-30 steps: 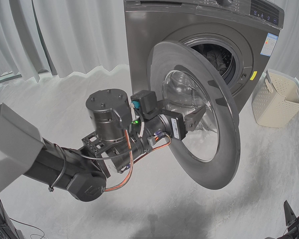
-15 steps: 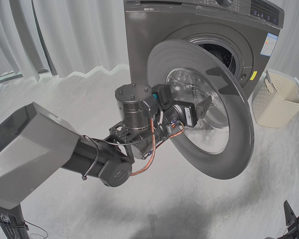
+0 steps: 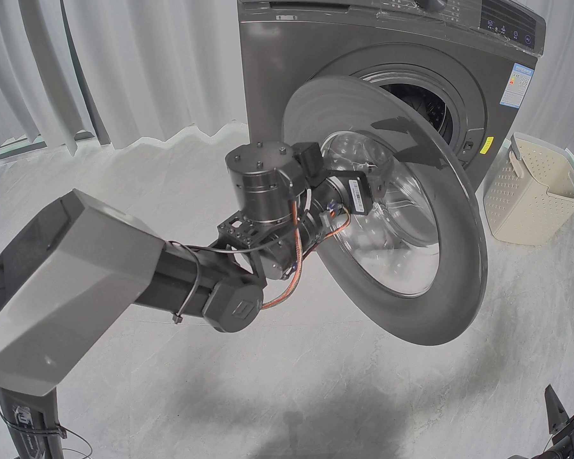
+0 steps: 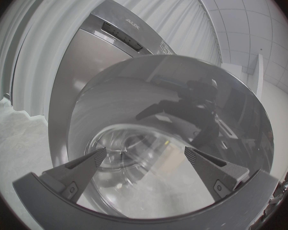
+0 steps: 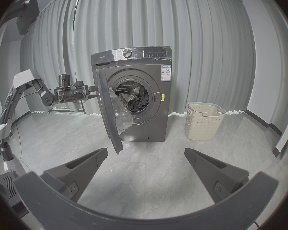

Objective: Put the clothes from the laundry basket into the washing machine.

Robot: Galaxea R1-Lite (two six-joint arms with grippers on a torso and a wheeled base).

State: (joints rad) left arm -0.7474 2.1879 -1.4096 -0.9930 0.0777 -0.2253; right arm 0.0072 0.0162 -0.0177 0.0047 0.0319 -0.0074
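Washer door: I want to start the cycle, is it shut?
No, the washer door stands swung open, away from the washing machine.

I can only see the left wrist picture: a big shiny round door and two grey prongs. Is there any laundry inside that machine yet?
Observer: Yes. The right wrist view shows dark clothes lying inside the washing machine, behind its open door.
Operator: Where's the basket they came from?
Observer: The cream laundry basket stands on the floor beside the machine, on the robot's right. The part of its inside that shows in the head view looks empty.
Operator: What's the other arm doing?
Observer: The right gripper hangs low, well back from the machine, with its fingers spread open and nothing between them.
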